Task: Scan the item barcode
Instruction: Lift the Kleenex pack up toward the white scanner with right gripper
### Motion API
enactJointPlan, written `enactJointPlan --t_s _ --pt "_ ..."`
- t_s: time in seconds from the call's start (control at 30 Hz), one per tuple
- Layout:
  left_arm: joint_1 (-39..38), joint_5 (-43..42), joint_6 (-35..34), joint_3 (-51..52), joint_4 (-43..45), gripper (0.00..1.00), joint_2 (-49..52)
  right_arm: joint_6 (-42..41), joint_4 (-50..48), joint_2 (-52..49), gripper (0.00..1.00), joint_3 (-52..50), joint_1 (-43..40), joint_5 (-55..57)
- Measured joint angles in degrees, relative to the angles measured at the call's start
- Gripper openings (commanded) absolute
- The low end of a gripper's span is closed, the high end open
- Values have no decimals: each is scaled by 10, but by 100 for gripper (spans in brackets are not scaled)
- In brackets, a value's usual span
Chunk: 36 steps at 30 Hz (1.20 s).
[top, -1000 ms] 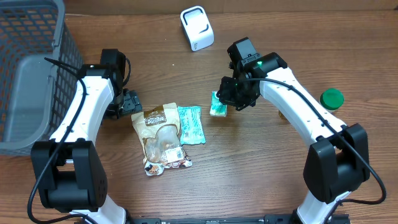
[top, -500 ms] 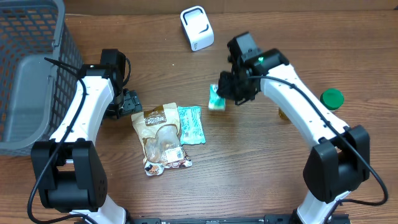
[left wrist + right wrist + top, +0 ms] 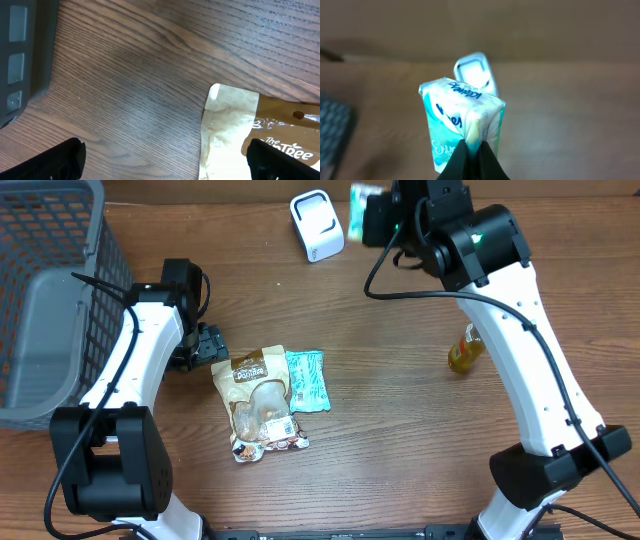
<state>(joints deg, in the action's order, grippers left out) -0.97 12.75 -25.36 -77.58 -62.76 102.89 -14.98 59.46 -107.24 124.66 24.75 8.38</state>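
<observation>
Right claw (image 3: 471,152) pinching tissue pack (image 3: 455,115); pack blurred, cut by frame top overhead. Scanner (image 3: 476,72) half hidden behind it. Left claw (image 3: 167,161) spread, tips cropped, beside snack pouch (image 3: 235,140).

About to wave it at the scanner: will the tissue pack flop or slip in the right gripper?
Probably light and soft: the tissue pack looks like film-wrapped paper. The right gripper pinches only one edge, so it may pivot. The glossy wrap could slip.

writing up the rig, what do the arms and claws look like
left arm and right arm: white shells, black joints, a black cable along each. left claw and right claw are black. green light by the right wrist.
</observation>
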Motion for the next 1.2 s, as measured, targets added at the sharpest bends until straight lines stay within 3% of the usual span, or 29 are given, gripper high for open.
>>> enactJointPlan --t_s 0.27,0.53,0.87,1.2 --pt "0 0 0 0 0 100 0 133 -165 -30 4 0 49 113" --pt "0 0 0 0 0 99 0 260 -257 -141 4 0 76 164" --pt "0 0 0 0 0 100 0 369 -372 -253 4 -2 76 218" --pt "0 0 0 0 0 100 0 428 -460 -301 4 -2 75 234"
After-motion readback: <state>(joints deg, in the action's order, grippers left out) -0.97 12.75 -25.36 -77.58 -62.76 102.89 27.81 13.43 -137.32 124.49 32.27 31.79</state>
